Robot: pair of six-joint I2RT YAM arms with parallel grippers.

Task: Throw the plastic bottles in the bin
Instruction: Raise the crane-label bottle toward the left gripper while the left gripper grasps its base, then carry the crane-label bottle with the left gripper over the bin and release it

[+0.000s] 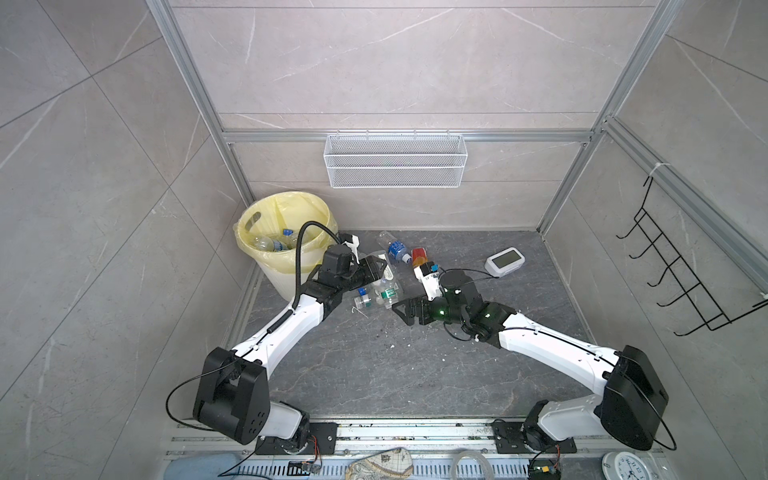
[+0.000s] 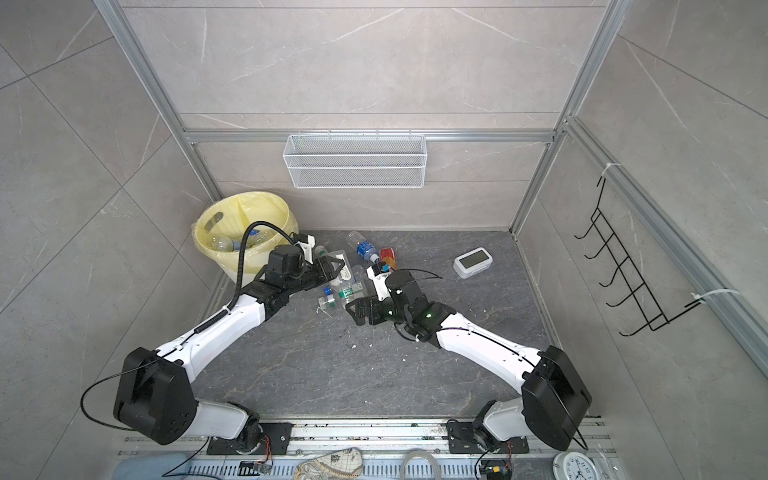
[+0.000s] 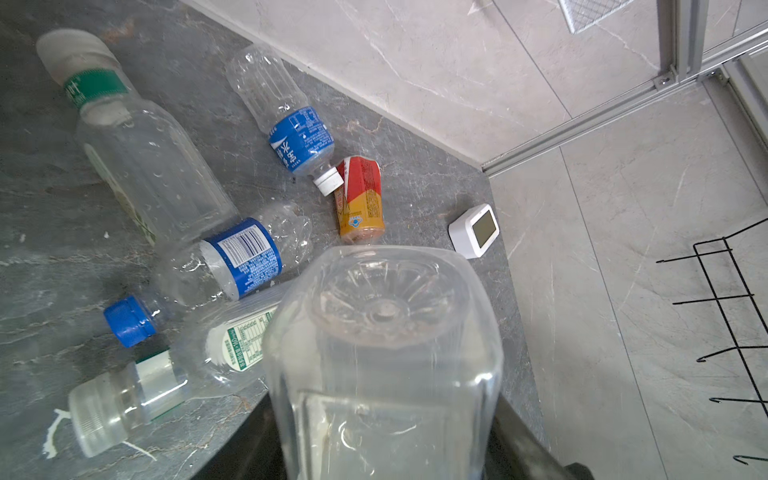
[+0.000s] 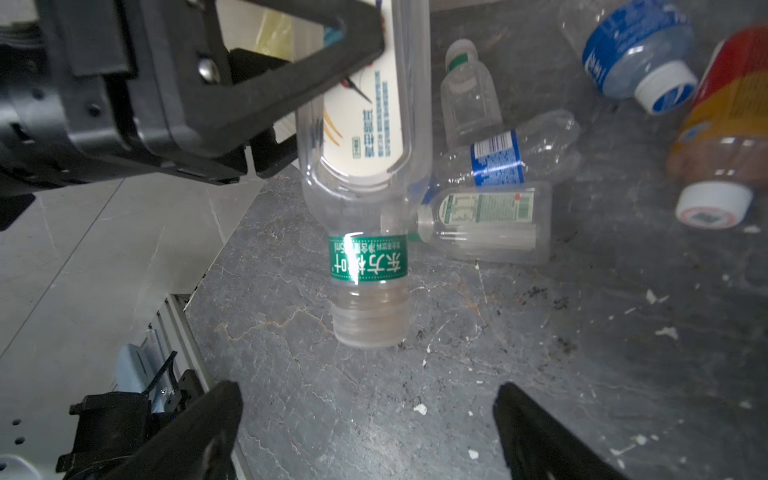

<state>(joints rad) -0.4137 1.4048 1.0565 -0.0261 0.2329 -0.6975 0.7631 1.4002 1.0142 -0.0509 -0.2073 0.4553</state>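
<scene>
My left gripper [image 1: 375, 266] is shut on a clear plastic bottle [image 3: 382, 353] with a green neck band [image 4: 368, 257] and holds it just above the floor, cap end down. Its black finger [image 4: 316, 62] presses the bottle's labelled side. My right gripper [image 4: 368, 424] stands open and empty just short of that cap, also seen in both top views [image 1: 399, 309] [image 2: 353, 309]. Several more bottles lie on the floor: a blue-labelled one [image 3: 299, 137], an orange-red one [image 3: 359, 199], a crushed blue-labelled one [image 3: 245, 253]. The bin [image 1: 257, 216] behind the left arm holds several bottles [image 1: 270, 243].
A white digital clock [image 1: 504, 261] sits on the floor to the right of the pile. A white wire mesh basket [image 1: 395, 160] hangs on the back wall. A black hook rack [image 1: 685, 270] hangs on the right wall. White specks dot the dark floor.
</scene>
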